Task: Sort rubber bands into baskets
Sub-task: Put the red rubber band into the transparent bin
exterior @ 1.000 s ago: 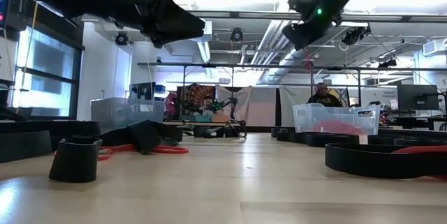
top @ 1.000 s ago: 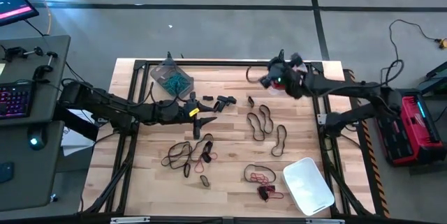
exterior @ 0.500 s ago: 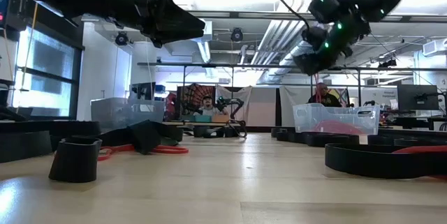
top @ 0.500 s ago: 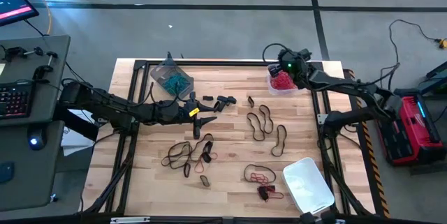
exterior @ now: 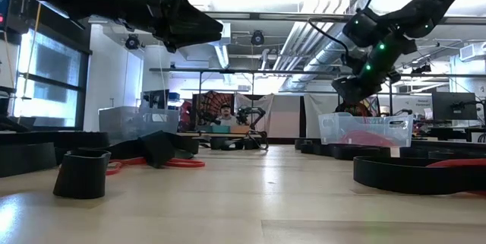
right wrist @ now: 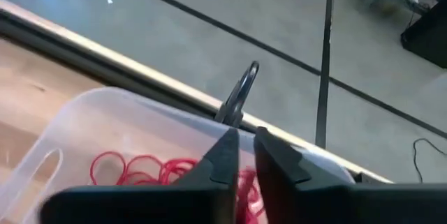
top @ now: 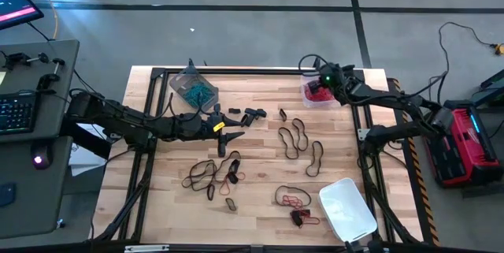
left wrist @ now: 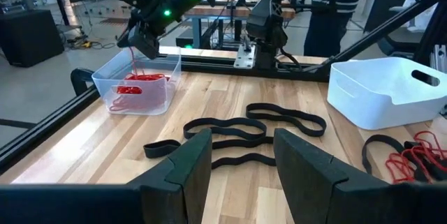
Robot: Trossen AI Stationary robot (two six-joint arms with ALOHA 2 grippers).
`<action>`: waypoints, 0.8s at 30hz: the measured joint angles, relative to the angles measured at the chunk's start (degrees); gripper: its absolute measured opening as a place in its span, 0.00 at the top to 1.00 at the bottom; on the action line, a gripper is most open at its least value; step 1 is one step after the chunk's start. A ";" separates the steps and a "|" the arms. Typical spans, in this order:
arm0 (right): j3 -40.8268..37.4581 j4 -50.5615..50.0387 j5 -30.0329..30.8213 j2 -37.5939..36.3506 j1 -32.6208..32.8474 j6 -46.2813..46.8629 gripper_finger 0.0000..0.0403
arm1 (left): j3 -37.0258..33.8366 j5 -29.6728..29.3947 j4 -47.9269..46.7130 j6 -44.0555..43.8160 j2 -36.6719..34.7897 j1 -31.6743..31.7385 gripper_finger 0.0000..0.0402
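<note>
The right gripper point(left wrist: 140, 40) hung over the clear plastic basket point(top: 316, 95) at the table's far edge, fingers barely parted, a red rubber band point(left wrist: 132, 62) dangling from them; the left gripper point(top: 226, 131) waited open mid-table.

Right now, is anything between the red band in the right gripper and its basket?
Nothing visible. The right gripper hangs directly over the basket. The red band dangles from it straight down inside the rim, above the red bands lying in there.

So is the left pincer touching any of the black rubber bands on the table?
Apart. The low view shows the left pincer hanging high over the tabletop with open air beneath it, while the black rubber bands lie flat on the wood.
</note>
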 joint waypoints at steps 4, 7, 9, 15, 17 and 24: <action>0.02 -1.85 0.02 -0.01 0.00 1.77 0.74 | 0.00 0.18 -0.63 -0.15 0.00 0.00 0.63; 1.73 -5.78 0.01 -0.02 0.01 3.21 0.62 | 0.02 0.18 -1.75 -0.10 0.02 0.00 0.63; 3.88 -9.32 0.03 -0.14 0.61 3.80 0.56 | 0.02 0.47 -3.10 0.78 0.02 0.00 0.63; 9.35 -19.88 -2.04 -2.11 7.65 5.55 0.61 | 1.83 1.12 -14.54 4.05 0.00 -1.66 0.67; 9.40 -20.17 -3.16 -3.27 11.69 5.72 0.70 | 3.71 1.80 -21.47 3.96 0.00 -2.73 0.69; 9.40 -19.80 -7.09 -4.68 27.14 8.47 0.96 | 9.41 3.49 -40.90 4.21 0.00 -7.97 0.77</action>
